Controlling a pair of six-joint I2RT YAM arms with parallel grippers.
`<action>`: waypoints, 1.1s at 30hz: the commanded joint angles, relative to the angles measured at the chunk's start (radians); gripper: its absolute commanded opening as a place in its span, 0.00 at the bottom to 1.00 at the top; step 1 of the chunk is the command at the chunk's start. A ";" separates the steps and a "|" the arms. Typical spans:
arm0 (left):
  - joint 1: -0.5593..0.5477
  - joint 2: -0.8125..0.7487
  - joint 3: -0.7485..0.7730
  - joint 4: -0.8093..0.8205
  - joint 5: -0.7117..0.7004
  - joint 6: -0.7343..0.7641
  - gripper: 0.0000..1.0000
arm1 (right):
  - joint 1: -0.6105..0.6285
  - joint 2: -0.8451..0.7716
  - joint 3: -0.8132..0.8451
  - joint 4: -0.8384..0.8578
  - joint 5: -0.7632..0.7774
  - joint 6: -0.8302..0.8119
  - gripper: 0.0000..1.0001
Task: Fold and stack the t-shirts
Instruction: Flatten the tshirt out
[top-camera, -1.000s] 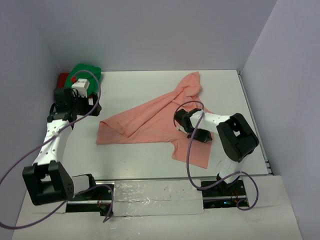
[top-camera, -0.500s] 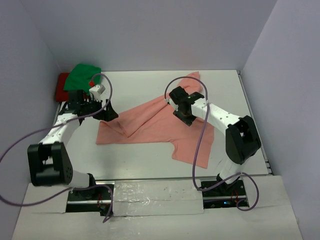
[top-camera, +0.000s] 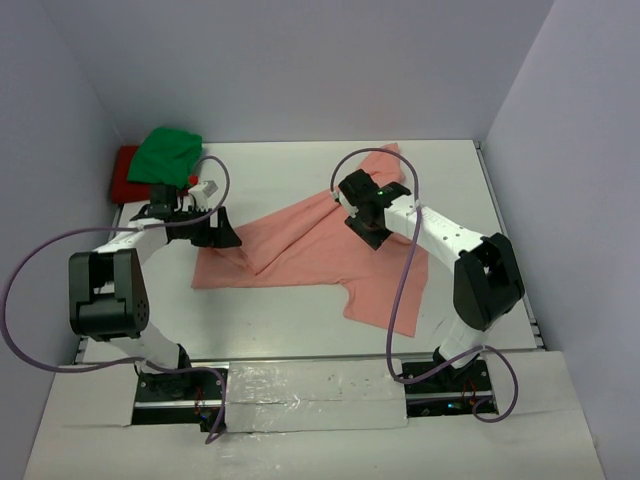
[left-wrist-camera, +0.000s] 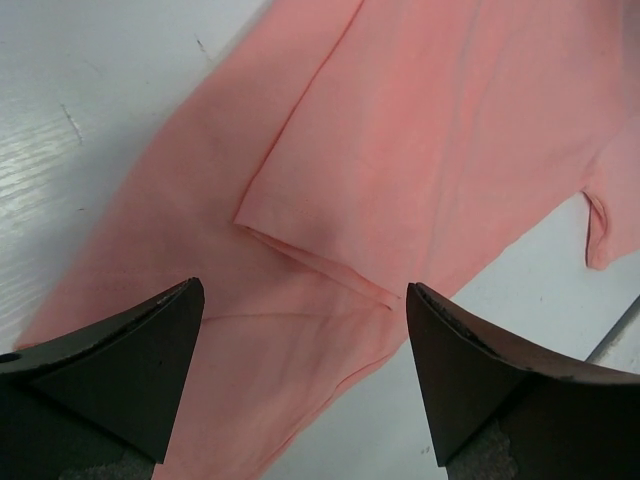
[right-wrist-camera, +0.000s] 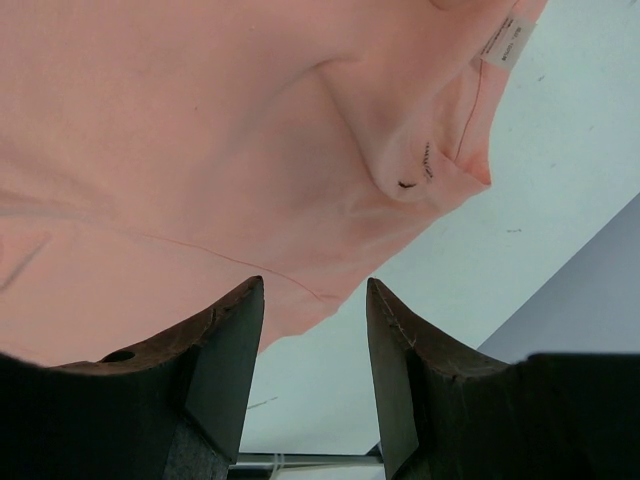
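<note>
Top external view: a salmon-pink, soft cotton short-sleeved t-shirt (top-camera: 300, 240) is seen lying rumpled and unfolded across the middle of the white worktop (top-camera: 280, 320). A bright green t-shirt (top-camera: 168, 155) is heaped on a red t-shirt (top-camera: 122, 180) at the far left corner, well apart from the pink one.

The left fingers (left-wrist-camera: 110, 370) are spread wide above the pink shirt's left end, and nothing is held between them. The right fingers (right-wrist-camera: 215, 370) are set about half open over the collar end, near a small white sewn-in label (right-wrist-camera: 505, 42). No cloth is seen pinched between them.

Several things could go wrong from here. Under the left fingers a hemmed flap (left-wrist-camera: 310, 255) is doubled over the layer below, so two layers could be caught where one is wanted, and the crease would then be carried into the fold. If only a thin edge is taken at the collar, the limp fabric is likely to slip free when lifted. Uneven pulls from the two ends would probably twist the shirt rather than flatten it.

The cotton is matte and thin, without print. It drapes in shallow ridges, with stitched hems along its edges. The worktop is smooth, slightly glossy and lightly scuffed, so the cloth may be expected to slide easily.
</note>
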 joint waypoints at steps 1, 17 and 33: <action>-0.003 0.042 0.045 -0.019 0.082 0.024 0.91 | -0.007 -0.020 0.044 0.029 0.008 0.024 0.53; -0.032 0.183 0.122 0.053 0.077 0.019 0.86 | -0.011 -0.022 0.024 0.050 -0.001 0.041 0.52; -0.092 0.270 0.160 0.056 0.073 0.021 0.38 | -0.027 -0.043 0.035 0.064 0.013 0.036 0.52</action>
